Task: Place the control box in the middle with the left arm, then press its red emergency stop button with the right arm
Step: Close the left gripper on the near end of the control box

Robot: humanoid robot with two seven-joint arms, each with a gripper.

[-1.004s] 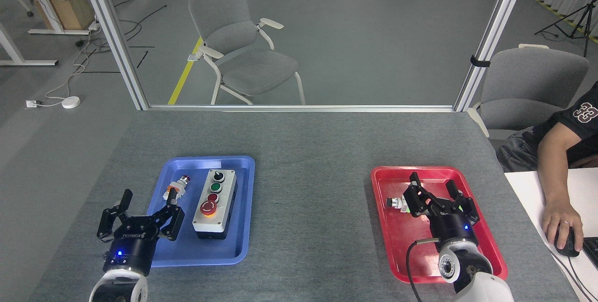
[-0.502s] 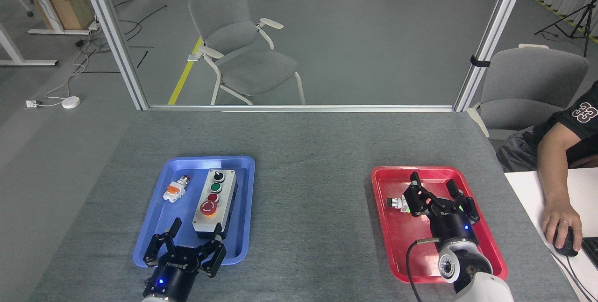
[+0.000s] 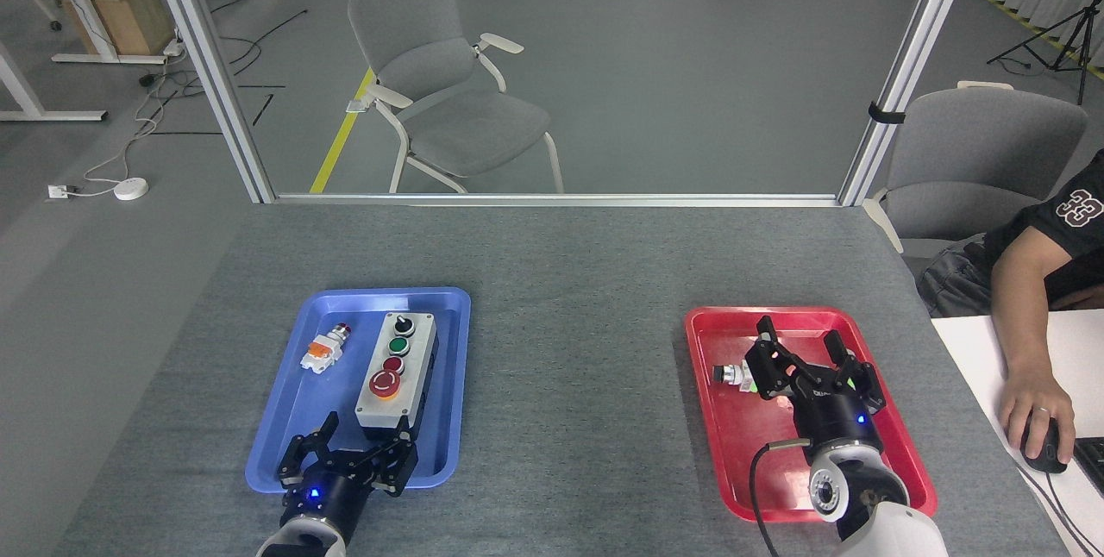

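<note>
**Box in the blue tray, both grippers spread**

You are looking down on a grey speckled tabletop [image 3: 569,350] with a glass partition and a grey chair [image 3: 448,83] beyond its far edge. The control box [image 3: 397,374] lies lengthwise in the blue tray [image 3: 297,453] on the left, in the tray's right half, its red emergency stop button [image 3: 385,384] at the near end of the row. A small white-and-orange push-button part [image 3: 323,351] sits just left of it, apart from it.

Your left gripper [image 3: 360,438] hangs at the box's near end — fingers spread, released, holding nothing. Your right gripper [image 3: 802,348] hovers over the red tray [image 3: 716,453] on the right, likewise unclenched and empty, near a small metal part [image 3: 733,377]. At the far right edge a person's hand [image 3: 1035,410] rests on a mouse [image 3: 1045,452].
</note>
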